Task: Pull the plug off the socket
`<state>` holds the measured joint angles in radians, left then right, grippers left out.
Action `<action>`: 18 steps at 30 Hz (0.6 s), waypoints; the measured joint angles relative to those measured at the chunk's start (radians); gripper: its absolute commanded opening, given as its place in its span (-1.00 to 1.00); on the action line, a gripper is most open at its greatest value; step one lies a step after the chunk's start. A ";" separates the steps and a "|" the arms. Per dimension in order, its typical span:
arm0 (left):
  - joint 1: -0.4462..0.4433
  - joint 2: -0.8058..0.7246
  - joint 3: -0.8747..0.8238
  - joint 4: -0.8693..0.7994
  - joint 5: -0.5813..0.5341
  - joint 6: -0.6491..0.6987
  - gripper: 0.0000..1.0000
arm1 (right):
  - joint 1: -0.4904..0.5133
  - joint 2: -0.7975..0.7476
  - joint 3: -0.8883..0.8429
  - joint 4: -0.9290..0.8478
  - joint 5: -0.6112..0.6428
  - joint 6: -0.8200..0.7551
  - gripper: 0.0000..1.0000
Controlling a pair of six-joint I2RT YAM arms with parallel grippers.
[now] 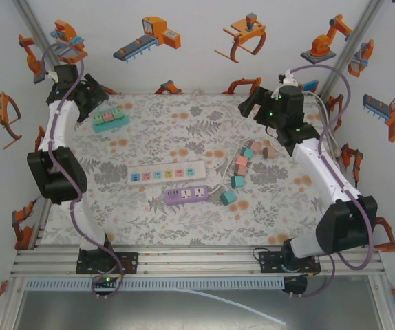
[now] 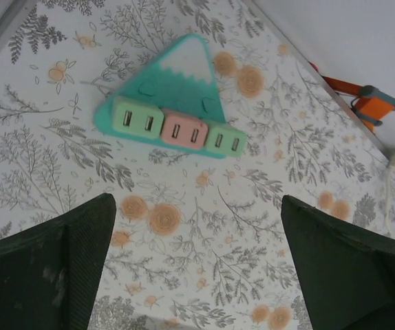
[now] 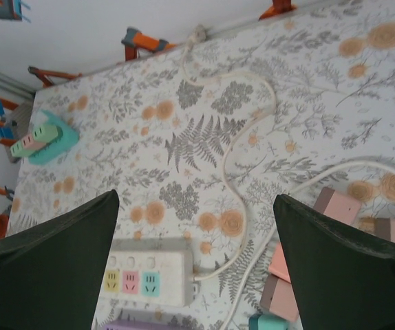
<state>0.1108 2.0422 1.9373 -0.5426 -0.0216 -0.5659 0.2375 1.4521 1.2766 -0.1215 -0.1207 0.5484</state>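
Floral tabletop (image 1: 184, 220), white socket strip (image 1: 168, 173) lengthwise left-right, cord end rightward; left claw (image 2: 197, 205) and right claw (image 3: 196, 199) released, empty.

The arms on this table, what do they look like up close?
The left arm and right arm have white links, bulky black joints and a looping purple cable. Green lights glow on the right one. The left gripper and right gripper have dark, ribbed fingers.

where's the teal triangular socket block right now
In the top view the teal triangular socket block sits at the far left of the table, just beside the open left gripper and beyond the white power strip.
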 measured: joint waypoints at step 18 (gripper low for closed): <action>0.071 0.555 0.583 -0.192 0.233 0.221 0.58 | 0.011 -0.067 -0.011 -0.077 -0.054 -0.048 0.61</action>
<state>0.1822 2.5973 2.5206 -0.7341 0.2111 -0.3447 0.2489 1.3849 1.2655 -0.1989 -0.1745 0.5003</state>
